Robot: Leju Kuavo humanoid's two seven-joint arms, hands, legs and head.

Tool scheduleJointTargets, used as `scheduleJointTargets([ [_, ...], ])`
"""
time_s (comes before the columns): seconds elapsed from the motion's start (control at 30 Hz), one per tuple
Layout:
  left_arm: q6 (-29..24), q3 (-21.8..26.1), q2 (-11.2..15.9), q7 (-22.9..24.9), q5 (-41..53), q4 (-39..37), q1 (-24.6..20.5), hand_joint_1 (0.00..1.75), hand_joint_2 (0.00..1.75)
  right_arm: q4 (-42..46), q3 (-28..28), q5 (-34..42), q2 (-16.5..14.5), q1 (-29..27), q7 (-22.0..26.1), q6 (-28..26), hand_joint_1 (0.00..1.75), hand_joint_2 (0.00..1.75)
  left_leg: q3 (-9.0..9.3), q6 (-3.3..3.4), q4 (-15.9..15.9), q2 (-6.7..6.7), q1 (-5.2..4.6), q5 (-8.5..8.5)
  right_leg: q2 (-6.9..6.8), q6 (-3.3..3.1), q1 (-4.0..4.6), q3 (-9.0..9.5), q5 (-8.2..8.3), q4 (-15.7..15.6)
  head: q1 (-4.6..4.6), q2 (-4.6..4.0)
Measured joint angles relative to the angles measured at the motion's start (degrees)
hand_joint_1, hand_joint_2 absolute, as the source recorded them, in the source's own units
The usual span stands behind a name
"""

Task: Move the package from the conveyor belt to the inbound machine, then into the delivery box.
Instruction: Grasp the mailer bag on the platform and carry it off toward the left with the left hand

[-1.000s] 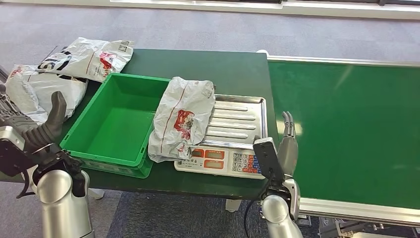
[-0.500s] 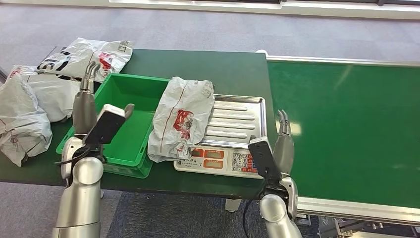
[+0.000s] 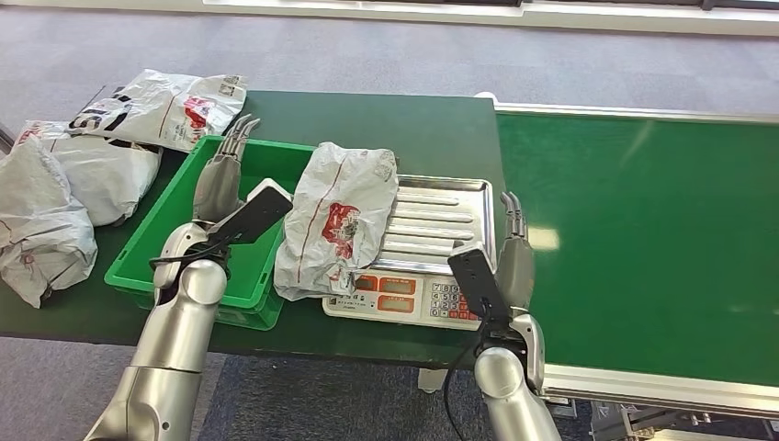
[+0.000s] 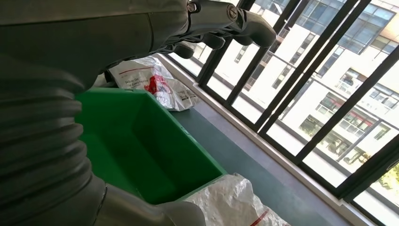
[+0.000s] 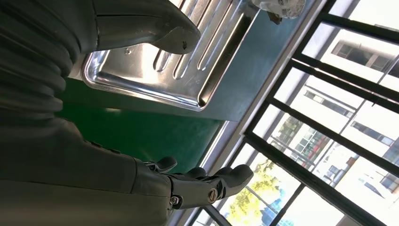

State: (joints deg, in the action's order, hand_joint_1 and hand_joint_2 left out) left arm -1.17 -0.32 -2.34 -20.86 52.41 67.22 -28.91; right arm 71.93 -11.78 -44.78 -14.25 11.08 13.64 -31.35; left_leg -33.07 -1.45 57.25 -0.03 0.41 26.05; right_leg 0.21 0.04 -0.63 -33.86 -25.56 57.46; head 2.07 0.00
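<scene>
Three spare bags (image 3: 87,175) crowd the table's (image 3: 423,129) left end, the nearest of them stopping short of the near edge. Just right of them sits the green box (image 3: 197,276), its floor bare, its near wall close to the table's front edge. The left robot hand (image 3: 225,179) hovers over the box, fingers straight and apart, holding nothing; its thumb (image 3: 257,213) points toward the package. In the left wrist view the fingers (image 4: 235,21) stretch out above the box's far rim (image 4: 188,146), with a bag (image 4: 150,82) beyond it.

The package (image 3: 338,220) lies on the scale (image 3: 432,253), draped over the tray's left edge and touching the box's right rim; its lower end covers part of the display panel. The tray's right half is bare steel.

The right robot hand (image 3: 510,262) stands upright at the scale's right edge, fingers extended and released, between the tray and the belt (image 3: 643,239). The belt's wide green surface runs off to the right.
</scene>
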Motion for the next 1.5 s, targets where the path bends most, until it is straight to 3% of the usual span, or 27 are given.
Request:
scheduleJointTargets([
  [0.5, 4.4, -4.3, 1.3, -0.8, 3.5, -13.3, -5.8, 0.00, 1.75, -2.3, -0.4, -0.1, -0.5, 1.8, 0.2, 0.8, 0.00, 1.75, 0.00, 0.01, 0.0, 0.01, 0.00, -0.04, 0.01, 0.00, 0.00, 0.00, 0.01, 0.0, 0.00, 0.00],
  [1.5, 4.7, -9.2, 1.0, -2.5, 4.0, -30.0, -10.0, 0.00, 1.75, -4.6, -1.5, 0.6, -0.8, 3.0, 0.2, 0.8, 0.00, 1.75, 0.01, 0.01, 0.0, 0.00, 0.00, -0.04, 0.00, 0.00, -0.01, 0.04, 0.02, 0.0, 0.00, 0.00],
])
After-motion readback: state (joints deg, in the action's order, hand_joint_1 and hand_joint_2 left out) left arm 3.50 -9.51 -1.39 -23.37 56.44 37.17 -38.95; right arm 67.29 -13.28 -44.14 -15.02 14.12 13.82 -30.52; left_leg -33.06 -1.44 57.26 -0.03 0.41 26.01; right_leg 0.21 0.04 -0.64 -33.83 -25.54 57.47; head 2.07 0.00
